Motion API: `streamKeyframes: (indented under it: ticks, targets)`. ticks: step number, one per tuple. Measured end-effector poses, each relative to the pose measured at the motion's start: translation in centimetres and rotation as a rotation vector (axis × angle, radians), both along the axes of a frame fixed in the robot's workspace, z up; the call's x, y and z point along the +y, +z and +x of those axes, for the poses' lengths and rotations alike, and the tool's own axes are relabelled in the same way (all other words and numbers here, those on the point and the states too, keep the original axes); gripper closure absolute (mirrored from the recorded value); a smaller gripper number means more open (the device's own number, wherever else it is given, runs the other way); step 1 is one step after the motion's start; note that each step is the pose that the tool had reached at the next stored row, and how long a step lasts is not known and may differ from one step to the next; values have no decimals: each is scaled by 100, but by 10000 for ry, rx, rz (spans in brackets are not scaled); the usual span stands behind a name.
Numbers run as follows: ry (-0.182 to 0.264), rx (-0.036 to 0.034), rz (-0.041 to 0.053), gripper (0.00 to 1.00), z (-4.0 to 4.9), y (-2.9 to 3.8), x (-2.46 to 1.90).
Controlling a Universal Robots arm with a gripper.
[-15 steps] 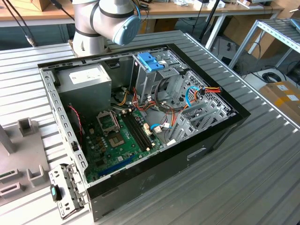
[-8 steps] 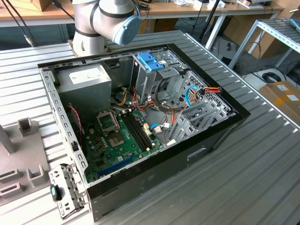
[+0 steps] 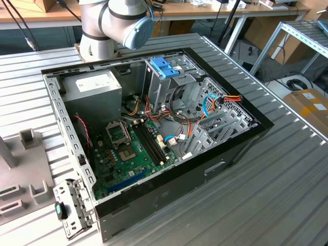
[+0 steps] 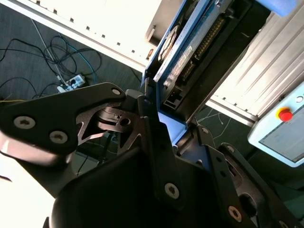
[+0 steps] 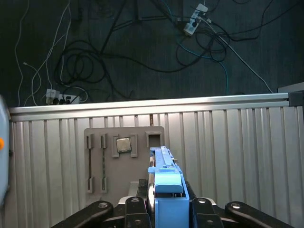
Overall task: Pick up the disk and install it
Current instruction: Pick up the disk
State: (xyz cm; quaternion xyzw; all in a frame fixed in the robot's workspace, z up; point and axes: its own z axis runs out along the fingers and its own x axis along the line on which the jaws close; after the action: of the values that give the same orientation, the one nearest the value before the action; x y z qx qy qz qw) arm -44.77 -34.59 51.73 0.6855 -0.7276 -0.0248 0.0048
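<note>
disk (image 5: 167,186) clamped in claw (image 5: 167,206), above workbench (image 5: 237,152)

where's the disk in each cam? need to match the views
First wrist view: the disk is edge-on, blue carrier toward the camera, clamped in the gripper, in front of the fixture plate.
Second wrist view: the disk sticks out of the gripper, dark body framed by blue rail.
Exterior view: the arm leaves the frame behind the computer case.
Shared landmark: the ribbed table.
</note>
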Motion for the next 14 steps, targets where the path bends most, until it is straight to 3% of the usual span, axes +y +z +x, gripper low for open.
streamKeyframes:
  ticks: [9, 14]
  targets:
    - [0, 1, -1, 63, 7, 5, -6]
    - [0, 1, -1, 63, 12, 5, -37]
